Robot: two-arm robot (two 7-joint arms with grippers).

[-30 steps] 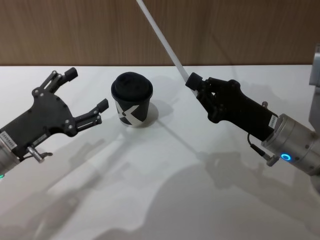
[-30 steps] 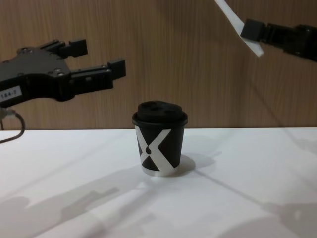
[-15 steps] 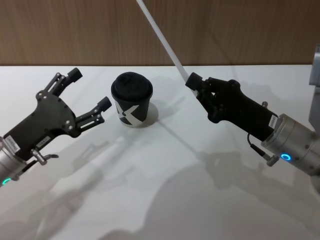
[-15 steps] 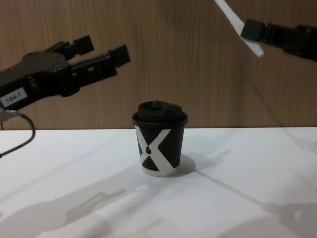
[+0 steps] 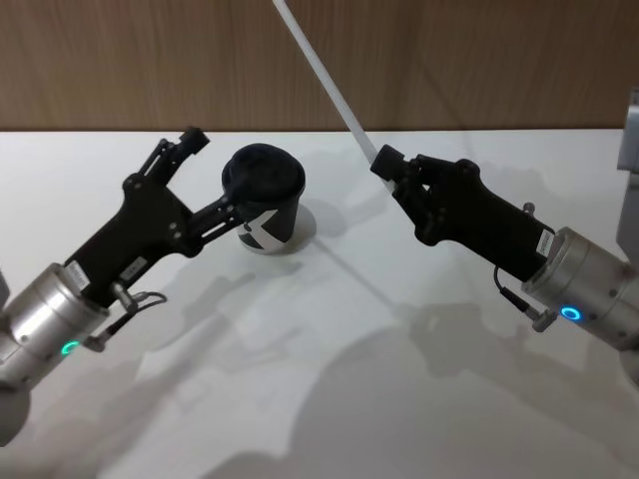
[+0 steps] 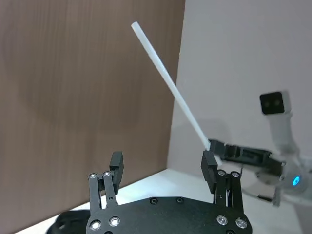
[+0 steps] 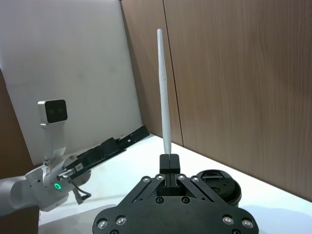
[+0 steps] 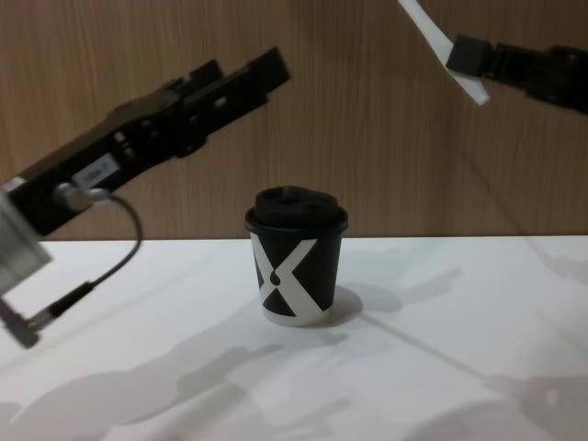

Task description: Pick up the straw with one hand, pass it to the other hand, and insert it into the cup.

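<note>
My right gripper (image 5: 385,161) is shut on the lower end of the white straw (image 5: 324,75), which slants up and away over the table; the same grip shows in the right wrist view at the gripper (image 7: 168,161) below the straw (image 7: 162,87). The black cup (image 5: 265,200) with its white X and domed lid stands upright mid-table (image 8: 296,257). My left gripper (image 5: 212,176) is open, raised beside and above the cup, its fingers (image 6: 116,165) spread with the straw (image 6: 170,90) farther off between them. In the chest view the left gripper (image 8: 250,73) points toward the straw (image 8: 432,32).
The white table (image 5: 319,379) spreads around the cup. A wood-panelled wall (image 8: 367,138) runs behind. A black cable (image 8: 101,266) loops under my left wrist. The grey camera mount on my right wrist shows at the right edge.
My left gripper has lifted and swung right, from beside the cup toward the straw, staying open. The right gripper and straw have held still.
</note>
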